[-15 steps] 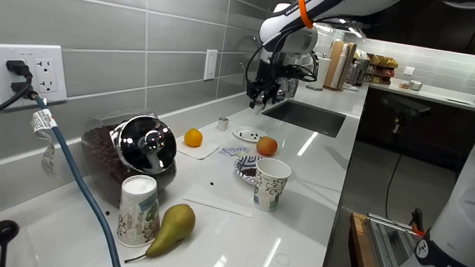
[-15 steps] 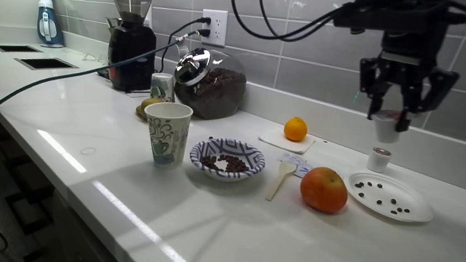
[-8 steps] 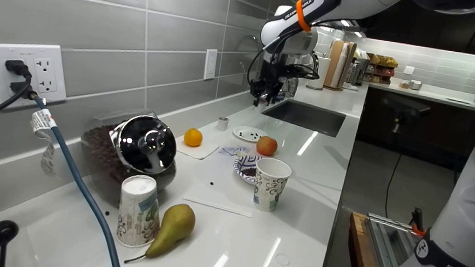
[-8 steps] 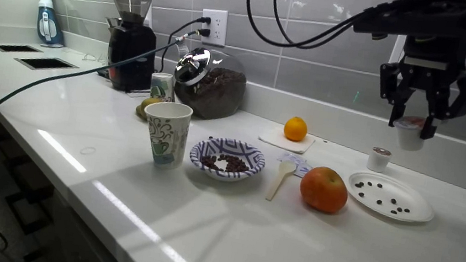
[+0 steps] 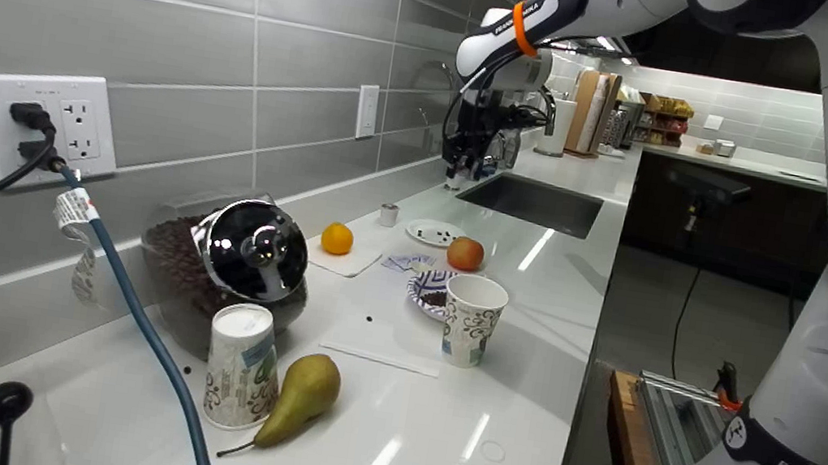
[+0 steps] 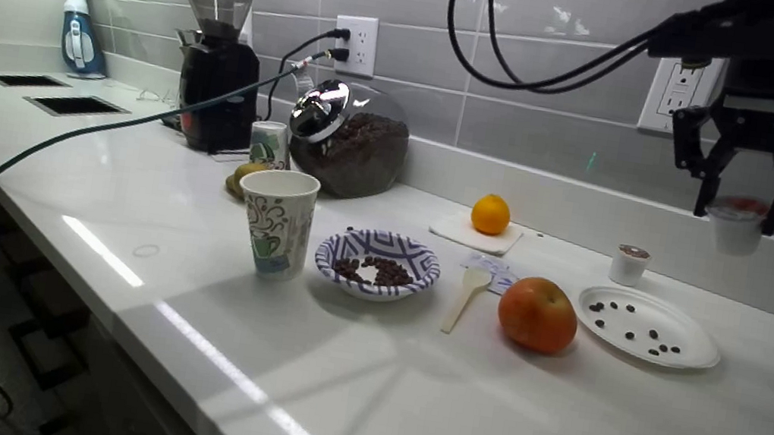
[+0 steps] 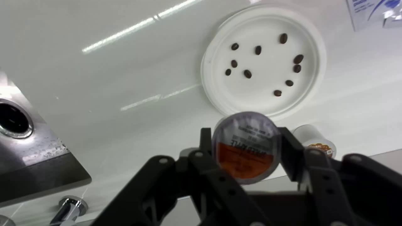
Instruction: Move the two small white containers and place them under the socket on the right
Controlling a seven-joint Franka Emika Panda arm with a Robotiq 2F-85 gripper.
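Note:
A small white container with an orange and grey lid is held in my gripper in the wrist view point(image 7: 246, 150); it also shows in an exterior view point(image 6: 736, 227). My gripper point(image 6: 737, 214) is shut on its sides and holds it upright above the counter. The second small white container, with a brown lid, stands on the counter near the wall in both exterior views point(image 6: 629, 267) point(image 5: 388, 216) and in the wrist view point(image 7: 314, 138). The right-hand socket point(image 6: 680, 96) is on the wall, partly behind the arm. The left-hand socket point(image 6: 357, 44) has two plugs in it.
A white plate point(image 6: 703, 358) with beans lies in front of the second container. An apple point(image 6: 538, 314), a patterned bowl point(image 6: 376, 291), a paper cup point(image 6: 275, 224) and an orange point(image 6: 491, 215) stand along the counter. A sink point(image 5: 533, 204) lies beyond the gripper.
My gripper, with the container in it, has moved to the right past the standing container in an exterior view. The right-hand socket has come into sight behind the arm. The second container has not moved.

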